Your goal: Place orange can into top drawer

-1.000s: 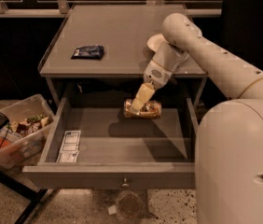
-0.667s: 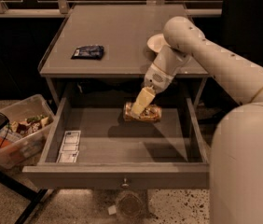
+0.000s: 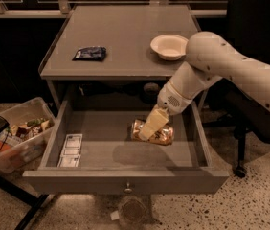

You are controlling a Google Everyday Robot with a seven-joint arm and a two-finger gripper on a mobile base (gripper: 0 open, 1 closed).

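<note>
Right at one orange can (image 3: 166, 137), jaws

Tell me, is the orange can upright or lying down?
The orange can lies on its side in the open top drawer; the gripper is over it.

orange can (image 3: 166, 138) (under gripper (image 3: 147, 131)), in top drawer (image 3: 104, 152)

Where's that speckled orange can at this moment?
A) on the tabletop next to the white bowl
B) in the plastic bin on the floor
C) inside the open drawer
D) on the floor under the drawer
C: the orange can is turned sideways inside the open top drawer, with the gripper reaching down onto it.
</note>
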